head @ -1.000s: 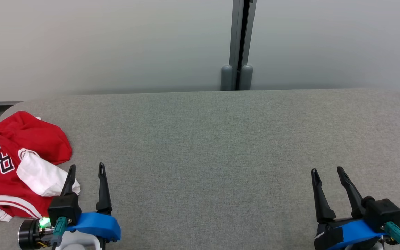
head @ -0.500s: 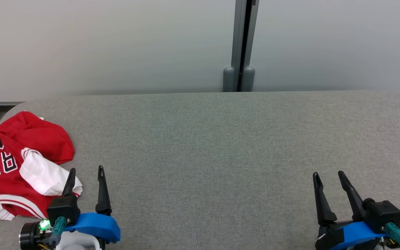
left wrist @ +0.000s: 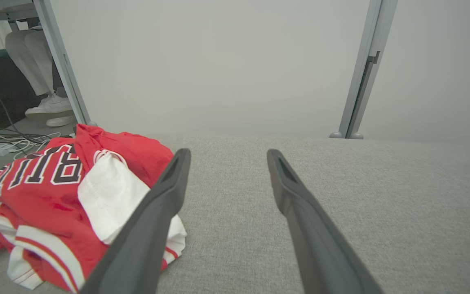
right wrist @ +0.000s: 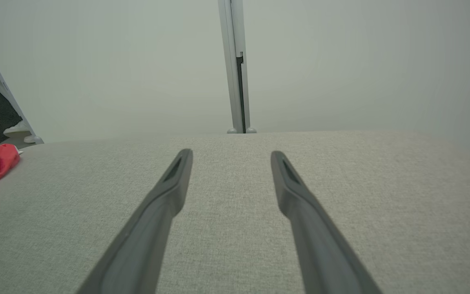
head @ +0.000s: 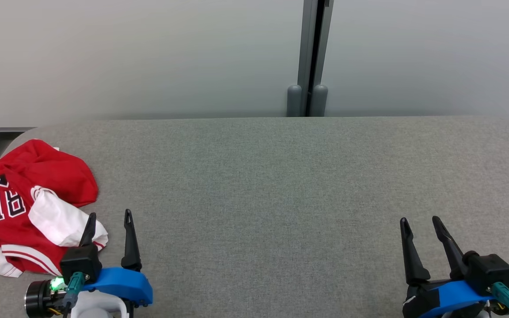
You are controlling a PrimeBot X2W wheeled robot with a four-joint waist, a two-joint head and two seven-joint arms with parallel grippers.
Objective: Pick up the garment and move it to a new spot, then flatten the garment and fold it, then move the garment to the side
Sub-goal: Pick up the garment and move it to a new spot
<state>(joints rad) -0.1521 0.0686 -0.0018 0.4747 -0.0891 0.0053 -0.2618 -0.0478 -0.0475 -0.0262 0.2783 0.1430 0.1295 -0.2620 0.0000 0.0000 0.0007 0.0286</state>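
The crumpled red jersey (head: 16, 207), white-trimmed with black lettering, lies at 9 o'clock on the grey fabric surface (head: 263, 185), by its left edge. Just beside it at 7 o'clock, the left gripper (head: 109, 215) has its jaws spread and empty. At 5 o'clock the right gripper (head: 419, 220) is likewise spread wide and empty, well apart from the jersey.

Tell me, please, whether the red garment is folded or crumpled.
Crumpled: the garment lies bunched in a heap at the table's left end, its lettering creased.
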